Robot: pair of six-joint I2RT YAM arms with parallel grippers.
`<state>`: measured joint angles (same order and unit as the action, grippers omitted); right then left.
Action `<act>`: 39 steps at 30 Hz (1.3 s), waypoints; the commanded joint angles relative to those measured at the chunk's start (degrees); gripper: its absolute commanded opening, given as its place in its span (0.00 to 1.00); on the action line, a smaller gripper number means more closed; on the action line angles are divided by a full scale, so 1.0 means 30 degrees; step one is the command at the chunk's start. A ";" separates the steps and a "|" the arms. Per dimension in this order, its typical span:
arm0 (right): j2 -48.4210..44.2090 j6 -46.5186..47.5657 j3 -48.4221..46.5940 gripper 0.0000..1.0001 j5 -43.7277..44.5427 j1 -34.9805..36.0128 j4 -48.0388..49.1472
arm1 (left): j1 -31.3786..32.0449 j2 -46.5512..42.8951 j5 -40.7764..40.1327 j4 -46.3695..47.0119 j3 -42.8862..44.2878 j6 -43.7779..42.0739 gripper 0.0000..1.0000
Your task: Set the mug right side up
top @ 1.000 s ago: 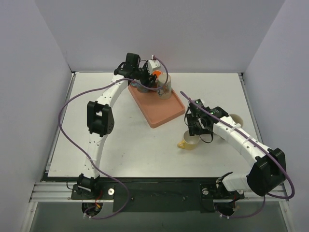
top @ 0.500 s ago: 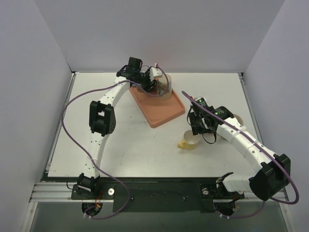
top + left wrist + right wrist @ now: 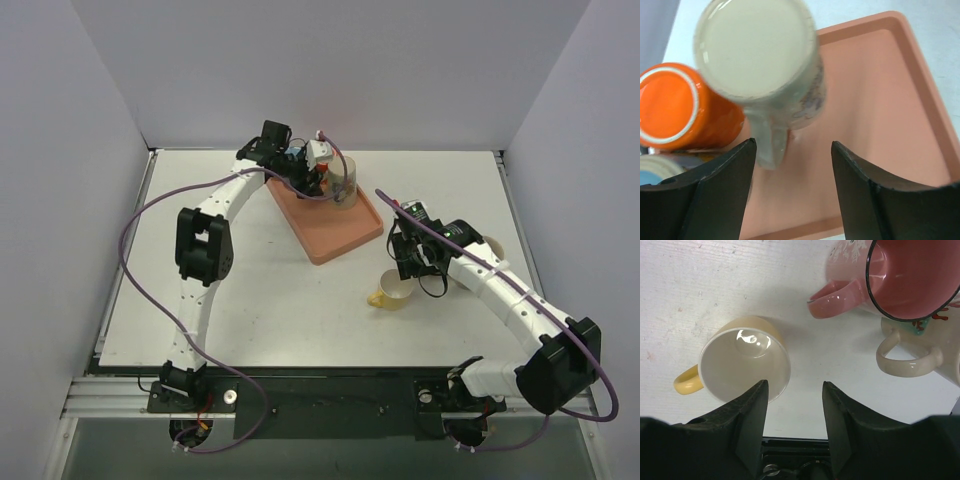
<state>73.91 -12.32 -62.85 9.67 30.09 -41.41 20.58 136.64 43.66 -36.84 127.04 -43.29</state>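
Observation:
A cream mug (image 3: pixel 757 55) stands upside down on the salmon tray (image 3: pixel 880 100), its handle (image 3: pixel 771 145) pointing toward my left gripper (image 3: pixel 792 165). That gripper is open and empty, with the handle just inside its left finger. In the top view the left gripper (image 3: pixel 318 180) hovers at the tray's back corner beside the cream mug (image 3: pixel 343 182). My right gripper (image 3: pixel 794 400) is open and empty over the table. It sits just right of an upright yellow mug (image 3: pixel 742 365), which also shows in the top view (image 3: pixel 395 292).
An upside-down orange mug (image 3: pixel 675 107) touches the cream mug's left side, and a blue-and-white mug (image 3: pixel 655 167) sits below it. A pink mug (image 3: pixel 905 275) and a cream mug (image 3: pixel 920 357) stand upright right of the yellow one. The tray (image 3: pixel 325 225) lies mid-table.
My left wrist has turned and shifted slightly toward the front and down. My right gripper lifted a little off the yellow mug and has held still since.

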 commanded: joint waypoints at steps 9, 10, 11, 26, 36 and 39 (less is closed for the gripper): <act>0.0237 -0.0055 -0.0056 0.43 0.0350 0.0108 -0.0494 | 0.0259 0.1151 -0.3010 0.2935 0.0921 0.1978 0.71; 0.0237 -0.0084 -0.0114 0.43 0.0292 0.0137 -0.0552 | 0.0260 0.1501 -0.3068 0.2934 0.1069 0.2036 0.69; 0.0208 -0.0055 -0.0144 0.43 0.0292 0.0137 -0.0524 | 0.0260 0.1621 -0.3214 0.2963 0.1273 0.2124 0.66; -0.1255 -0.0113 -0.0495 0.43 0.0643 0.0167 -0.0611 | 0.0436 0.0365 -0.3450 0.3869 0.0342 0.5866 0.00; -0.3714 0.1730 -0.1726 0.45 0.1465 0.0956 0.1990 | -0.0356 -0.4029 0.0796 0.2961 -0.2351 2.4544 0.00; -0.4479 0.3192 -0.0909 0.47 0.0821 0.0987 0.5321 | -0.0122 -0.6576 0.2434 0.6549 -0.6150 2.8335 0.00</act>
<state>63.75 -8.62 -66.08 11.99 32.42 -36.38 19.77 131.11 38.57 -32.08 116.09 16.67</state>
